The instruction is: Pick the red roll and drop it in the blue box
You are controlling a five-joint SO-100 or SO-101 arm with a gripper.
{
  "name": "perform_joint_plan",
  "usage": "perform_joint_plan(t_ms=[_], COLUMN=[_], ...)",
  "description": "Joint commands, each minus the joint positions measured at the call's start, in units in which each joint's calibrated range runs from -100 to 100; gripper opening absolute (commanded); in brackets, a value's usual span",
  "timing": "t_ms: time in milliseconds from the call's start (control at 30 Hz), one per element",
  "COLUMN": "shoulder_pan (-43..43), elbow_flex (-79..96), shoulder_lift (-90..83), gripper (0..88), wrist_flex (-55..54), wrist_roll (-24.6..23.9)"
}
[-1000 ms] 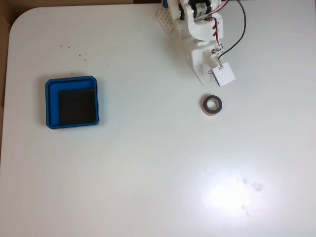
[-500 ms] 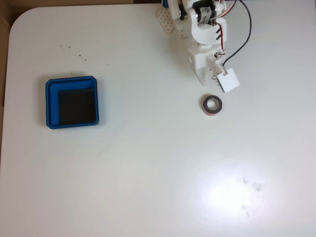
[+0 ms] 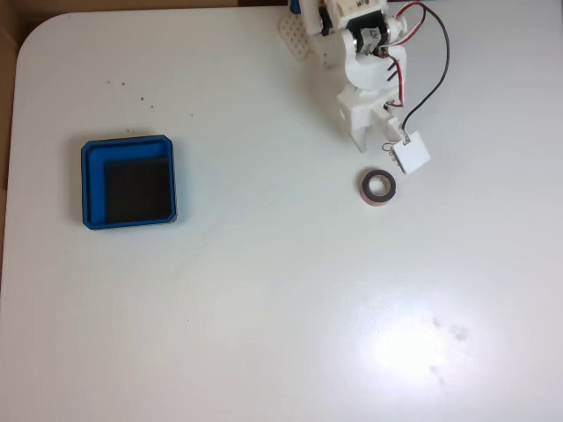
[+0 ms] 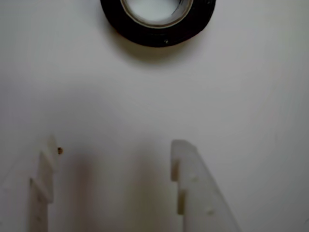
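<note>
On the white table, your gripper (image 4: 113, 145) hangs open and empty just short of the roll (image 3: 378, 187). You are at the approach step; next, ease forward to straddle it. Box (image 3: 128, 182) waits far left.

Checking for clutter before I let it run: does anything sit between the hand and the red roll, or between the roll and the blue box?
Nothing visible does. In the wrist view bare table separates the open hand from the red roll. In the fixed view bare white table lies between the roll and the blue box.
</note>
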Motion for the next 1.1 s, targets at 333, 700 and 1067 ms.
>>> perform_joint_plan(t_ms=[333,700,1067], shoulder_pan=[-6.32,-5.54,-5.54], elbow_flex=[-13.02,-22.18,-24.34], shoulder_lift=[9.95,25.17,29.1], gripper=[21.8,21.6,21.3], wrist_flex=[-0.46,-0.46,-0.54], wrist_roll=[0.23,0.23,0.23])
